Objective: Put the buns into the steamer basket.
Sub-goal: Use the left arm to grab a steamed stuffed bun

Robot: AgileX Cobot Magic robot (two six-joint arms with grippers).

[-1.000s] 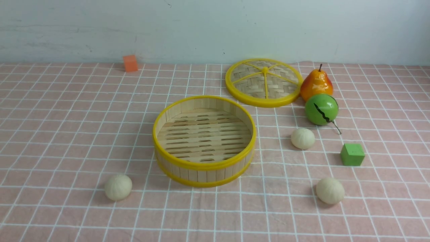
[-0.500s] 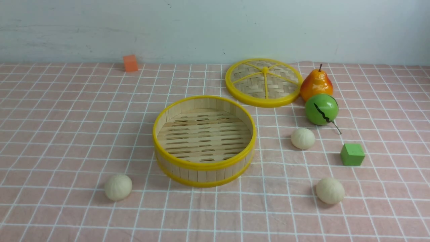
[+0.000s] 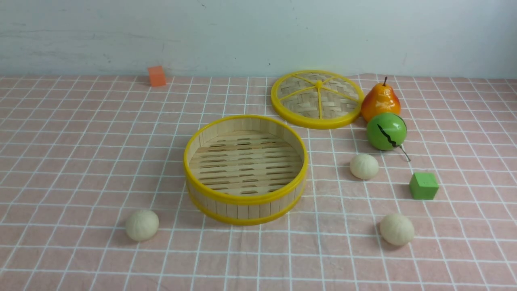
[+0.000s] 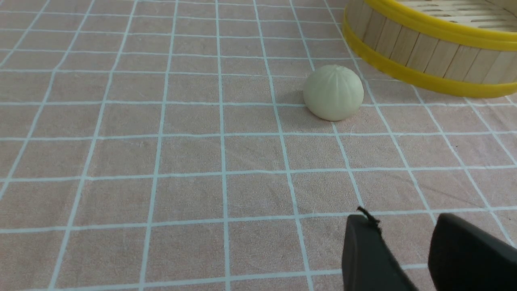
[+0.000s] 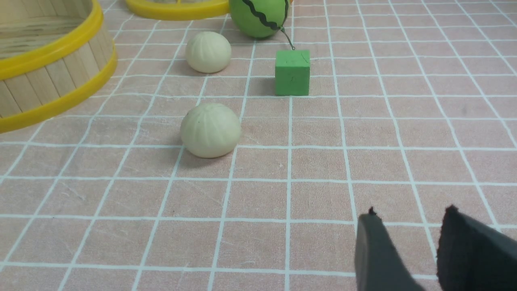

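While the left bun (image 3: 141,225) sits on the cloth (image 3: 80,169) off the front left of the basket (image 3: 245,202), clear of its wall, the far bun (image 3: 364,166) and the near bun (image 3: 397,229) lie on the basket's right. The far one sits level with the basket's middle, and the near one sits closer to the robot. All three are outside the basket and apart from one another.

The basket stands upright at the middle of the cloth, its slotted floor bare. A green cube (image 3: 423,186) rests to the right of the two right-hand buns, between them in depth. Behind the far bun is a green ball (image 3: 386,131) with a black crack mark, close against a pear (image 3: 380,102) standing behind it. The pear stands at the right edge of the lid (image 3: 318,99), which lies flat just behind and to the right of the basket. An orange cube (image 3: 156,76) sits well apart at the far left, by the wall.

Neither arm shows in the front view. In the left wrist view the left gripper (image 4: 404,226) has its black fingers parted, with only cloth between them and the left bun ahead, well apart. In the right wrist view the right gripper (image 5: 410,218) is likewise parted and empty, facing the near bun.
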